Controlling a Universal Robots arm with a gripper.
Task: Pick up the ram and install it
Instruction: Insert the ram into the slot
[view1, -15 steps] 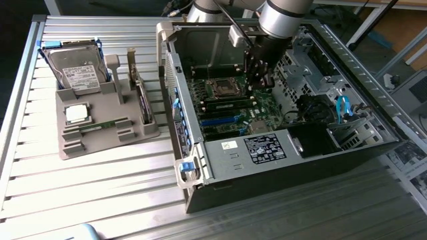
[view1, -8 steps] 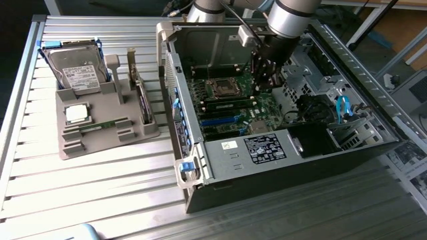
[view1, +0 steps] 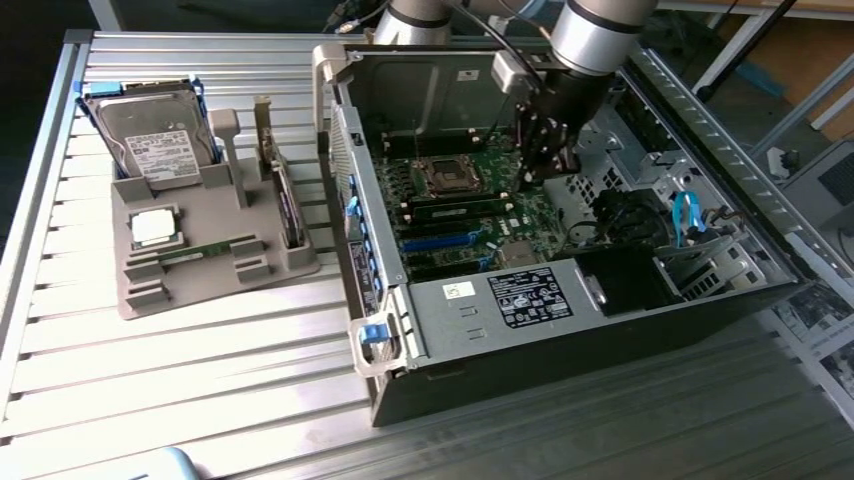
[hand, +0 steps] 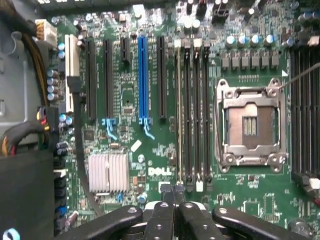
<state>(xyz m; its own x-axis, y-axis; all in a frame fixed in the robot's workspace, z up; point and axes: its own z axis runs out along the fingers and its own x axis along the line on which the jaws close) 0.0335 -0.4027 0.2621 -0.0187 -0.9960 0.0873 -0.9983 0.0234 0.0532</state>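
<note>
Exterior view's left: ram (view1: 203, 250) flat in grey holder (view1: 200, 287), untouched. Exterior view's right: gripper (view1: 558, 163) inside open case (view1: 534, 300), jaws pinched together, empty, above memory slots (hand: 192, 110), right by end of another ram stick seated in a slot. Good pick likely needs long-edge grip, stick level.

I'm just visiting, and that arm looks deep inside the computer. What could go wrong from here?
The shut end effector hangs over the motherboard, beside the memory slots. A small slip might scrape parts or the open CPU socket. The arm stands inside the case and might bump its walls. One ram stick lies in the tray, another is in a slot.
</note>
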